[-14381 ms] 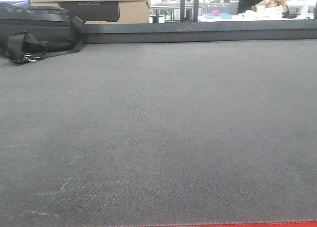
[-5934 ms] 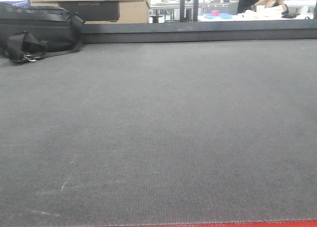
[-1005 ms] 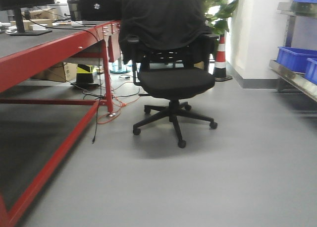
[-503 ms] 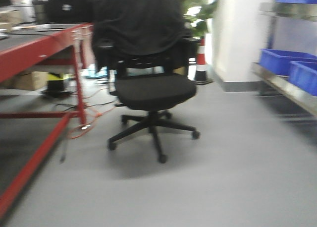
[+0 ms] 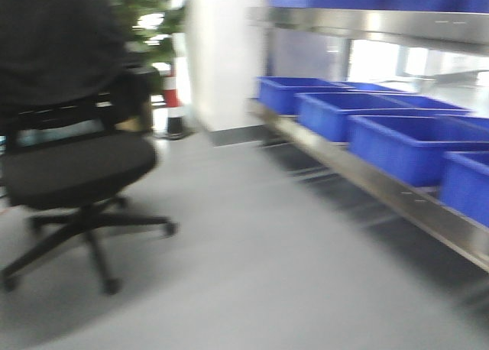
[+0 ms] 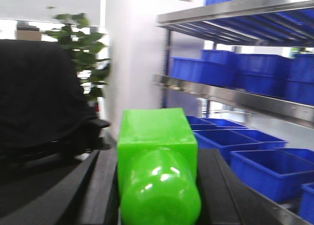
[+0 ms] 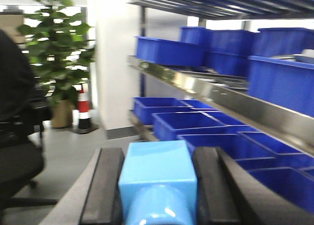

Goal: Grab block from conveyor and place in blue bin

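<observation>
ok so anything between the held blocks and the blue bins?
Nothing visible. The green block and light blue block sit in the jaws; in the front view bare floor leads to the blue bins, and the office chair stands off to the left.

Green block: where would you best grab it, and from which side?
By its two flat sides, coming from the rounded end, as the left gripper does: its fingers flank the green block left and right. Flat faces likely seat them better than the curve.

Chair (image 5: 76, 170) left; bins (image 5: 405, 147) apparently on shelf (image 5: 412, 205) right.
</observation>
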You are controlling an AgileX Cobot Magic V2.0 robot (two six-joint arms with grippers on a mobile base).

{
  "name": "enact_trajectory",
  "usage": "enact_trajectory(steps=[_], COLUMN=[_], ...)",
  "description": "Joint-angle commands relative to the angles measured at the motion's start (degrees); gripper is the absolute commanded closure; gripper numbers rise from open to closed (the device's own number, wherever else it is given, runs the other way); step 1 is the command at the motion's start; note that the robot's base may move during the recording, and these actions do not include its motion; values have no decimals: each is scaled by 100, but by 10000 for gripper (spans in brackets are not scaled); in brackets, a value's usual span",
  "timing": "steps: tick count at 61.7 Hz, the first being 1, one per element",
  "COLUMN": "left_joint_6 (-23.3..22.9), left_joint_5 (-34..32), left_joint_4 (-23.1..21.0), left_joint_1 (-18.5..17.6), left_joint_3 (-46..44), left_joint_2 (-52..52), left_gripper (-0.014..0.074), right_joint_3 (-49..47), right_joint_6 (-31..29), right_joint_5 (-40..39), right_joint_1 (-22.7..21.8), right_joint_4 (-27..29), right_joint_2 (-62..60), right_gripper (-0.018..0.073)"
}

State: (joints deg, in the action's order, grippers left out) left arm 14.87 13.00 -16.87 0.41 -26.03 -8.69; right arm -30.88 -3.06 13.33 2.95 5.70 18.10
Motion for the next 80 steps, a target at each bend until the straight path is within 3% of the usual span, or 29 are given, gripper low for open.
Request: enact_trajectory(steps=[1, 80], left_joint_6=[8, 8], left_joint_5=[-75, -75], left_joint_4=[-44, -44], left_joint_1=[-32, -32], left_joint_3=[0, 0], left_joint_2=[22, 34], left_gripper=[707, 707], right_joint_3=[-46, -46], right_joint_6=[-10, -10], right_joint_5=[-88, -88], right_joint_1=[9, 9], right_joint_4=[-42, -42], right_joint_2=[-1, -1], right_gripper=[721, 721])
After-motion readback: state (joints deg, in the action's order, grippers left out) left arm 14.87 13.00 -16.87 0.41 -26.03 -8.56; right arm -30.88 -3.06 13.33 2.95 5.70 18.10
